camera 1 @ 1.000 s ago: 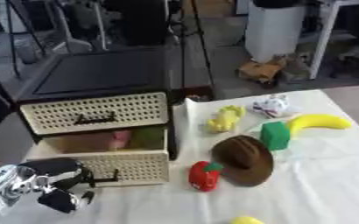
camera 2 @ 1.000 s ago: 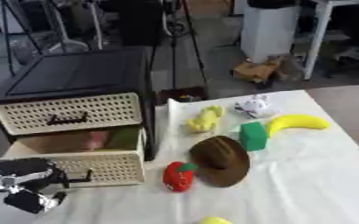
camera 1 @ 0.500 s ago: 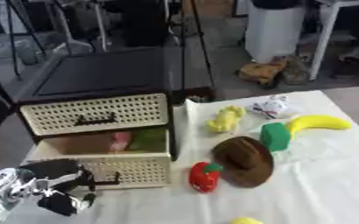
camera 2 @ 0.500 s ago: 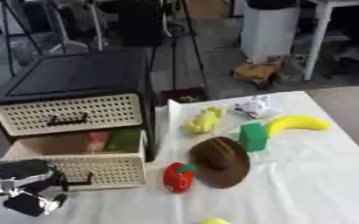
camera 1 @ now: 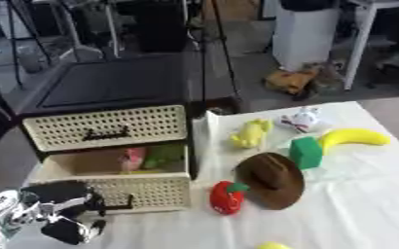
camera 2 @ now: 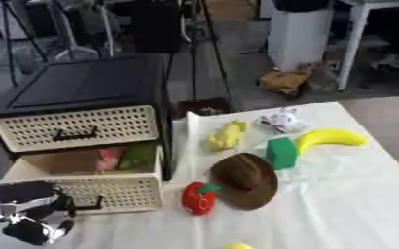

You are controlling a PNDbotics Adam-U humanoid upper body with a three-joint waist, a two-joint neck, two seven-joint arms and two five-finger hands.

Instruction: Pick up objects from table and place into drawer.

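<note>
My left hand (camera 1: pixel 54 214) sits at the lower left, just in front of the open lower drawer (camera 1: pixel 117 187) of the drawer unit (camera 1: pixel 109 124). My fingers (camera 1: pixel 71 228) are curled by the dark handle (camera 1: pixel 117 206) on the drawer's front, but I cannot tell whether they actually grasp the handle or only rest against it. My right hand shows in neither view.

The lower drawer is pulled out toward me, and inside it lie a pink thing (camera 1: pixel 135 158) and a green thing (camera 1: pixel 163 156), side by side near the back. The upper drawer (camera 1: pixel 109 127) above it is closed.

Everything else waits on the white-covered bench (camera 1: pixel 356 204) to the right of the drawer unit. Nearest the drawer's front corner stands a red pepper (camera 1: pixel 226 197), touching the edge of a brown hat (camera 1: pixel 271 179) just beyond it. Farther right of the unit are a green block (camera 1: pixel 306 152) and, beside it, a yellow banana (camera 1: pixel 354 138). A pale yellow toy (camera 1: pixel 250 133) lies close to the unit's right wall, with a small white and red thing (camera 1: pixel 302 119) behind it. A yellow thing (camera 1: pixel 273 245) peeks in at the bottom edge, well in front of the hat.

Nothing lies between my left hand and the drawer front.
</note>
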